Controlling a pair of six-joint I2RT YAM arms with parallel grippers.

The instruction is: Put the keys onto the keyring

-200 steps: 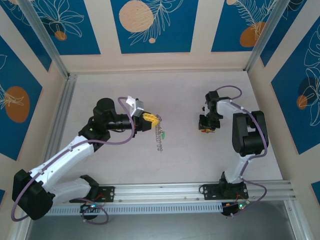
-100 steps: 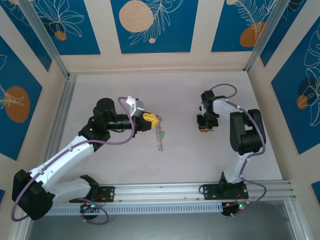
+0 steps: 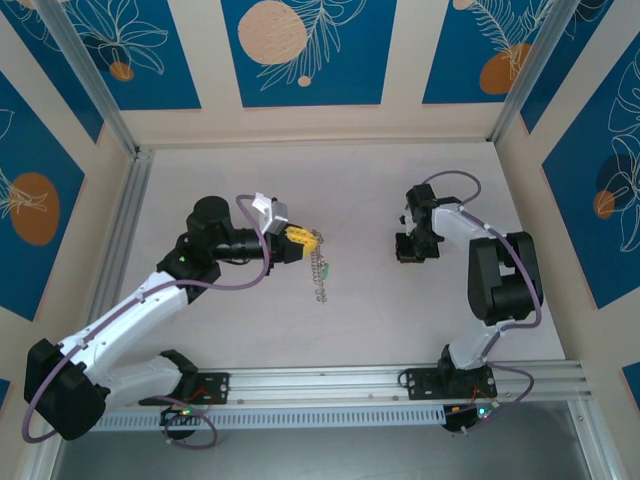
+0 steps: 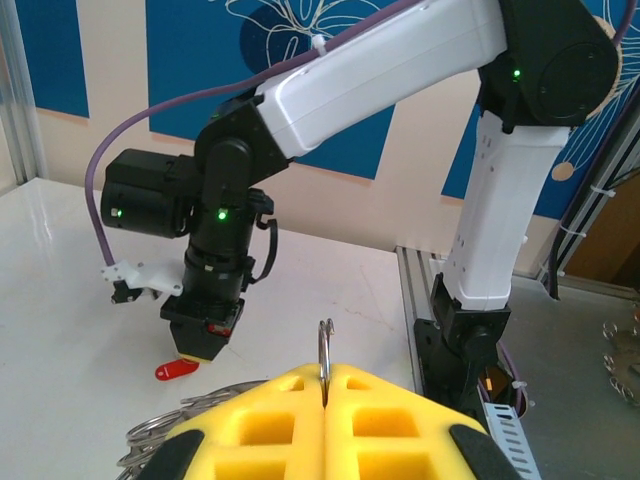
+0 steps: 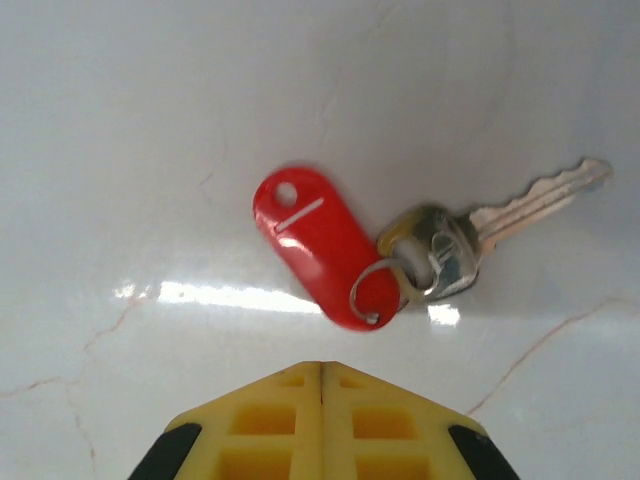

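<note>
My left gripper (image 3: 308, 240) is shut on the keyring (image 4: 324, 350), whose thin metal loop sticks up between the yellow tips (image 4: 326, 385). The rest of the keyring hangs below as a silvery chain (image 3: 319, 272), with the green key (image 3: 328, 268) on it. The red key (image 5: 325, 260) lies flat on the table, its red tag joined by a small split ring to a metal blade (image 5: 500, 215). My right gripper (image 5: 321, 366) is shut and empty, pointing down just beside the red tag. In the left wrist view the right gripper (image 4: 205, 335) hovers over the red key (image 4: 177, 370).
The white table (image 3: 250, 180) is bounded by an aluminium rail (image 3: 400, 380) at the near edge and another rail (image 3: 120, 230) along the left. Blue patterned walls enclose the back and sides. Purple cables (image 3: 250, 270) loop along both arms.
The right arm has shifted its wrist and elbow slightly while staying over the red key. The left arm and the hanging keyring have not moved.
</note>
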